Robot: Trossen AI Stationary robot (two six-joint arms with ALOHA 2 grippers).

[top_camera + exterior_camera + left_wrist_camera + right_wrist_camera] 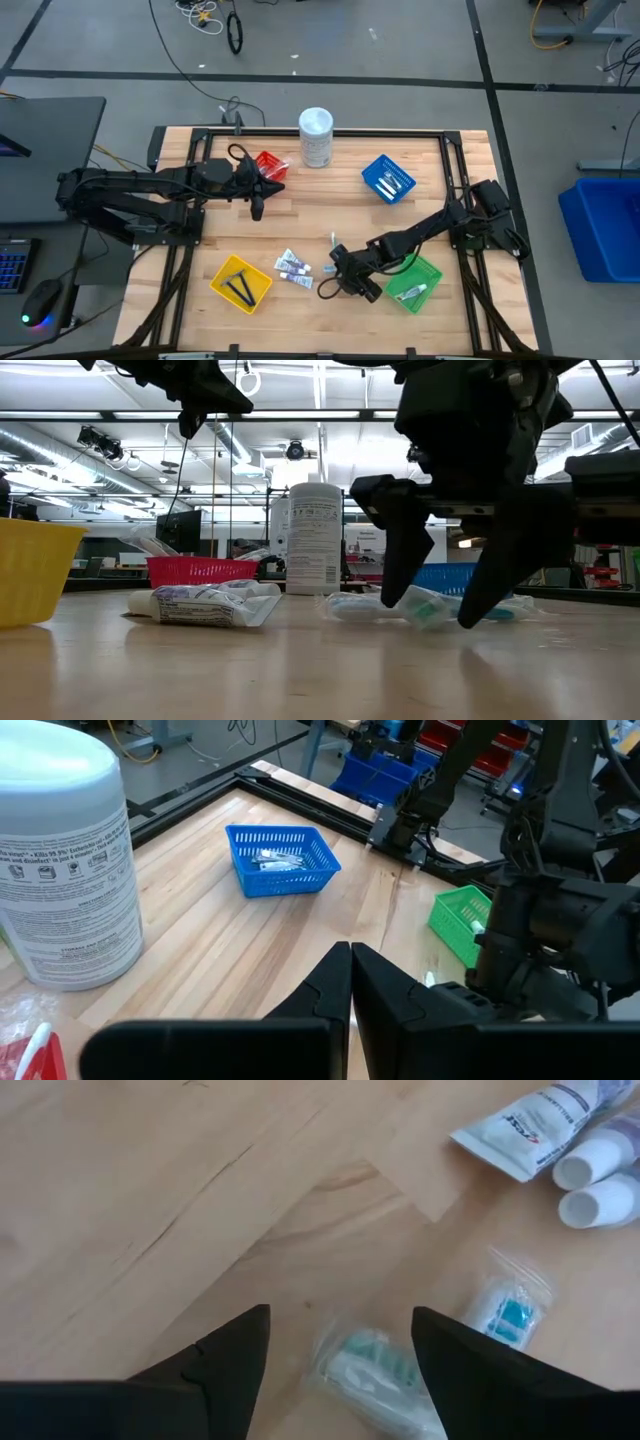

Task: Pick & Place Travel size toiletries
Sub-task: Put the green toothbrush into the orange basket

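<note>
- Right gripper (340,1342) spread, low over a wrapped toothbrush (372,1365) on the table (150,1200), straddling it, likely to grab
- Left gripper (350,982) clenched, empty, waiting by red basket (270,165)

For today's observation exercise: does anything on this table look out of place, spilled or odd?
Only loose items: small white toothpaste tubes and clear-wrapped teal pieces lie unsorted on the wooden table, outside the coloured baskets. The open right gripper hovers over one. The tall white canister stands upright; nothing looks damaged.
</note>
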